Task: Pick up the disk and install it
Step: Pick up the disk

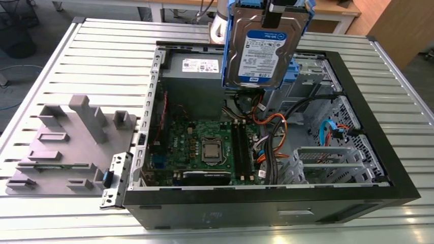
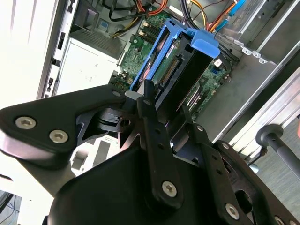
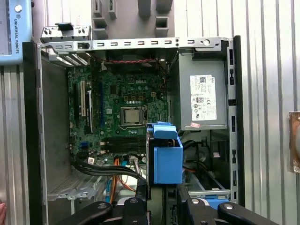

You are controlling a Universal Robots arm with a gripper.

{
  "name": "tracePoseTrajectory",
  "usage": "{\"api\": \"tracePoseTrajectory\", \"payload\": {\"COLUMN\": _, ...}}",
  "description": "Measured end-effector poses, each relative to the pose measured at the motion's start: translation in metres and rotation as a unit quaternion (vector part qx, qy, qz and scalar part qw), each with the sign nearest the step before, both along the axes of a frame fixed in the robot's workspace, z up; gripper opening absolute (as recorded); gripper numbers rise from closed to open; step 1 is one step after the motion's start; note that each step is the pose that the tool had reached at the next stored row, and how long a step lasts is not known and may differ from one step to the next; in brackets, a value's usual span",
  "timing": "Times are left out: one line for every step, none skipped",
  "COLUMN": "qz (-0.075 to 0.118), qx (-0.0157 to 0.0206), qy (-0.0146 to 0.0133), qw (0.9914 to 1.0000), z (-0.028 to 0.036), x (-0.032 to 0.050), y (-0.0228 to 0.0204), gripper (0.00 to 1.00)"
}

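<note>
- We hold the flat silver-metal disk with blue-and-white label and blue plastic side rails (image 1: 261, 51) upright above the open black computer case (image 1: 271, 206), over the case's middle, beside the grey box-shaped power supply (image 1: 193, 76).
- The black gripper (image 1: 277, 15) is clamped on the disk's upper end.
- We judge the step to be the carry: hold the disk square to the case walls and clear of the orange and black cables (image 1: 266, 122).
- The exterior view gives the label face and the height above the case. The second wrist view gives the fingers (image 2: 149, 101) against the rails. The first wrist view looks past the disk into the case, onto the green motherboard (image 3: 122, 98).
</note>
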State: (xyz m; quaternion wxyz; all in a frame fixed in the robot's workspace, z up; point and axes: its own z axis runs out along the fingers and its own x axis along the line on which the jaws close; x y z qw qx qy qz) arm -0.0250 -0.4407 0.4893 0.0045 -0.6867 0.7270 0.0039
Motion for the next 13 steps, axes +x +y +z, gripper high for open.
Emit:
{"api": "tracePoseTrajectory", "payload": {"qz": 0.000, "qx": 0.0000, "qy": 0.0000, "qw": 1.00000, "z": 0.0000, "x": 0.0000, "y": -0.0005, "gripper": 0.35}}
{"api": "tracePoseTrajectory", "payload": {"qz": 0.000, "qx": 0.0000, "qy": 0.0000, "qw": 1.00000, "z": 0.0000, "x": 0.0000, "y": -0.0010, "gripper": 0.35}}
{"api": "tracePoseTrajectory", "payload": {"qz": 0.000, "qx": 0.0000, "qy": 0.0000, "qw": 1.00000, "z": 0.0000, "x": 0.0000, "y": -0.0015, "gripper": 0.35}}
{"api": "tracePoseTrajectory", "payload": {"qz": 0.000, "qx": 0.0000, "qy": 0.0000, "qw": 1.00000, "z": 0.0000, "x": 0.0000, "y": -0.0021, "gripper": 0.35}}
{"api": "tracePoseTrajectory", "payload": {"qz": 0.000, "qx": 0.0000, "qy": 0.0000, "qw": 1.00000, "z": 0.0000, "x": 0.0000, "y": -0.0027, "gripper": 0.35}}
{"api": "tracePoseTrajectory", "payload": {"qz": 0.000, "qx": 0.0000, "qy": 0.0000, "qw": 1.00000, "z": 0.0000, "x": 0.0000, "y": -0.0033, "gripper": 0.35}}
{"api": "tracePoseTrajectory", "payload": {"qz": 0.000, "qx": 0.0000, "qy": 0.0000, "qw": 1.00000, "z": 0.0000, "x": 0.0000, "y": -0.0037, "gripper": 0.35}}
{"api": "tracePoseTrajectory", "payload": {"qz": 0.000, "qx": 0.0000, "qy": 0.0000, "qw": 1.00000, "z": 0.0000, "x": 0.0000, "y": -0.0040, "gripper": 0.35}}
{"api": "tracePoseTrajectory", "payload": {"qz": 0.000, "qx": 0.0000, "qy": 0.0000, "qw": 1.00000, "z": 0.0000, "x": 0.0000, "y": -0.0042, "gripper": 0.35}}
{"api": "tracePoseTrajectory", "payload": {"qz": 0.000, "qx": 0.0000, "qy": 0.0000, "qw": 1.00000, "z": 0.0000, "x": 0.0000, "y": -0.0044, "gripper": 0.35}}
{"api": "tracePoseTrajectory", "payload": {"qz": 0.000, "qx": 0.0000, "qy": 0.0000, "qw": 1.00000, "z": 0.0000, "x": 0.0000, "y": -0.0044, "gripper": 0.35}}
{"api": "tracePoseTrajectory", "payload": {"qz": 0.000, "qx": 0.0000, "qy": 0.0000, "qw": 1.00000, "z": 0.0000, "x": 0.0000, "y": -0.0045, "gripper": 0.35}}
{"api": "tracePoseTrajectory", "payload": {"qz": 0.000, "qx": 0.0000, "qy": 0.0000, "qw": 1.00000, "z": 0.0000, "x": 0.0000, "y": -0.0047, "gripper": 0.35}}
